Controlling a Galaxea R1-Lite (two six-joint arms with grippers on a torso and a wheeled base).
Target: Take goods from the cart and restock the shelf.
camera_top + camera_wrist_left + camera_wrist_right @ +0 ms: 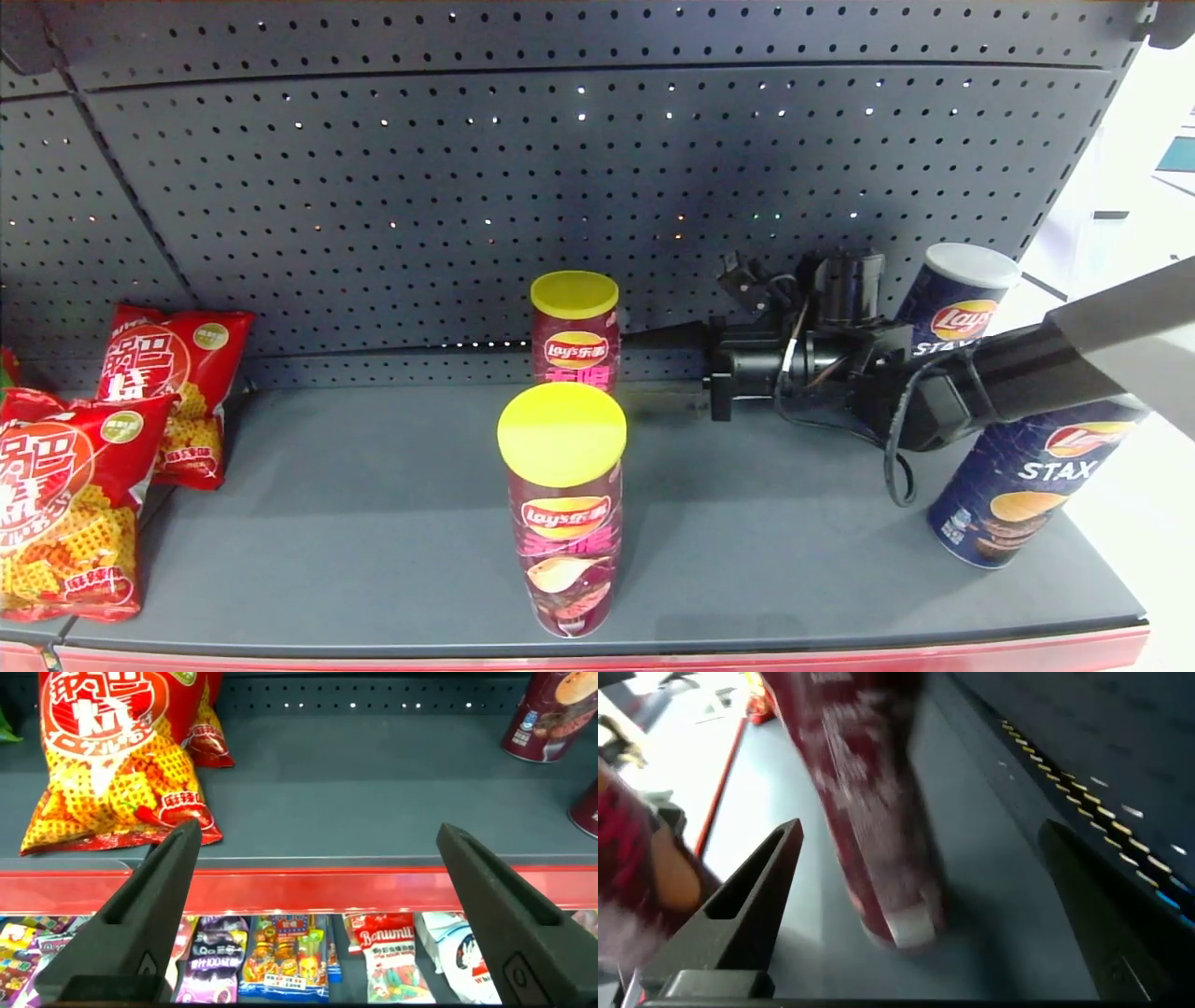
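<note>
The right claw (918, 831), spread wide, straddles the rear maroon chip can (868, 793), blurred and cut off at the top; whether a finger touches it is unclear. The left claw (318, 831), also spread and empty, hangs before the shelf edge (299, 882), red snack bag (112, 765) beyond.

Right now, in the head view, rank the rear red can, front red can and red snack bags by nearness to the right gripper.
1. Rear red can, at the right gripper, back of shelf.
2. Front red can, shelf front.
3. Red snack bags, far left.
</note>
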